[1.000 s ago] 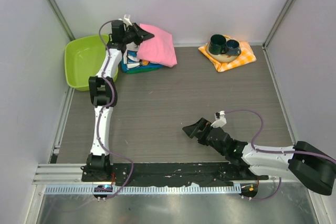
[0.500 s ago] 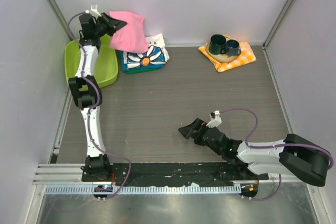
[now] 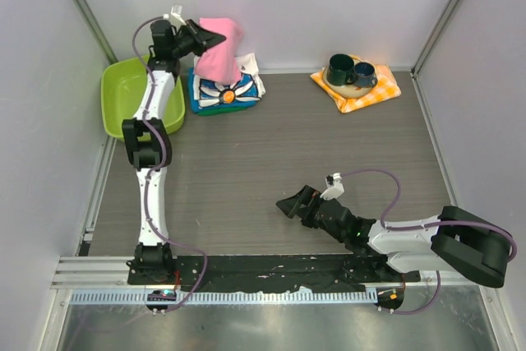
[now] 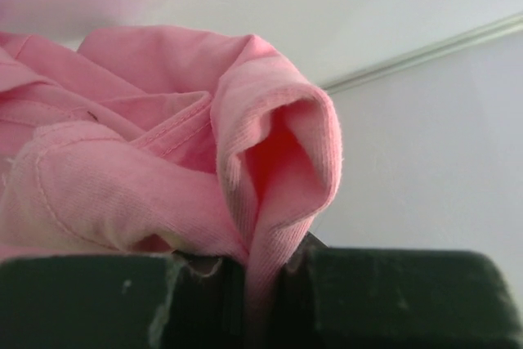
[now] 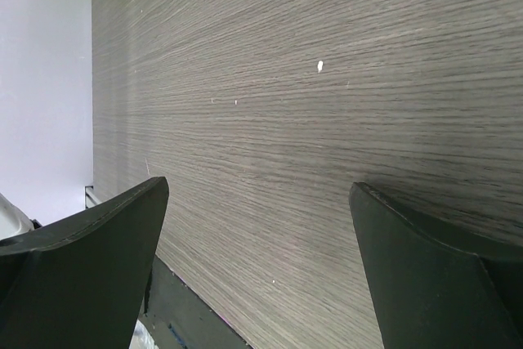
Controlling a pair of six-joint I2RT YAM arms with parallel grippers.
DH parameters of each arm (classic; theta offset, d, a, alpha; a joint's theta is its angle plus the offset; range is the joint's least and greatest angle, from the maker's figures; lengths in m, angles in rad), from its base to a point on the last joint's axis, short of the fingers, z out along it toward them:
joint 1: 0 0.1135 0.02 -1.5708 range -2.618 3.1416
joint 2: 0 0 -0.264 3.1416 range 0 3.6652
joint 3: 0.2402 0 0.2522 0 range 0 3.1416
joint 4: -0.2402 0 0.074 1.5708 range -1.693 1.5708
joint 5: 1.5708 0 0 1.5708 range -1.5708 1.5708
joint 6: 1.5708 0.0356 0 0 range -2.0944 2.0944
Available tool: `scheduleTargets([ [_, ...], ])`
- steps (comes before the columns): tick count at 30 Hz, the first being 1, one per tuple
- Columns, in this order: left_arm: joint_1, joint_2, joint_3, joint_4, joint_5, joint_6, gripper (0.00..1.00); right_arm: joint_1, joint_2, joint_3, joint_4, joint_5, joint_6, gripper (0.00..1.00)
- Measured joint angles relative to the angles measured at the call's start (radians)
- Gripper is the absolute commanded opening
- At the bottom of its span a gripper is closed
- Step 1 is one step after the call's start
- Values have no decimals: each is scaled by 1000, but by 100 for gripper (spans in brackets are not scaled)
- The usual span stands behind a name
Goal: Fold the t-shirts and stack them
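Note:
My left gripper (image 3: 215, 37) is shut on the bright pink t-shirt (image 3: 219, 57) and holds it up at the back of the table; the cloth hangs down onto the stack below. In the left wrist view the pink cloth (image 4: 172, 177) is pinched between the two dark fingers (image 4: 384, 296). Under it lies the blue shirt with the white daisy print (image 3: 234, 90) on top of blue and green folded ones (image 3: 201, 104). My right gripper (image 3: 292, 203) is open and empty, low over the bare table near the front; its fingers (image 5: 90, 251) stand wide apart.
A lime green tub (image 3: 131, 100) stands at the back left beside the stack. Two dark mugs (image 3: 350, 70) sit on an orange-and-white checked cloth (image 3: 362, 92) at the back right. Walls close in at the back and both sides.
My left gripper lifted the pink shirt off the stack and swung left, baring the daisy shirt, then moved back right above the stack. The right gripper crept slightly left.

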Motion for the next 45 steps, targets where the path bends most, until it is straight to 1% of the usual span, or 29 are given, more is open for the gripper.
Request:
scheduleTargets([
  [4,-61,0,77,16,0,-35,0,3,-3,0,-3,-1,-2,99],
  [6,-92,0,111,54,1,-56,0,4,-7,0,-8,-2,-3,99],
  [9,-132,-1,128,100,5,-77,0,6,-14,0,-17,-3,-3,99],
  [13,-158,3,128,107,8,-93,0,9,-19,0,-22,-3,-3,99],
  [18,-147,24,129,109,6,-88,0,9,-21,0,-28,-3,-3,99],
  [27,-72,131,127,101,-8,-89,0,10,-14,0,-21,-3,-3,99],
  [33,-39,135,82,103,-8,-78,0,14,30,11,19,-3,-2,99],
  [37,-23,135,23,108,2,-60,0,18,40,14,29,-4,-2,99],
  [43,6,101,-164,130,10,-32,1,24,60,29,30,-7,-3,99],
  [45,25,95,-204,132,11,-29,1,32,65,31,32,-8,-3,99],
])
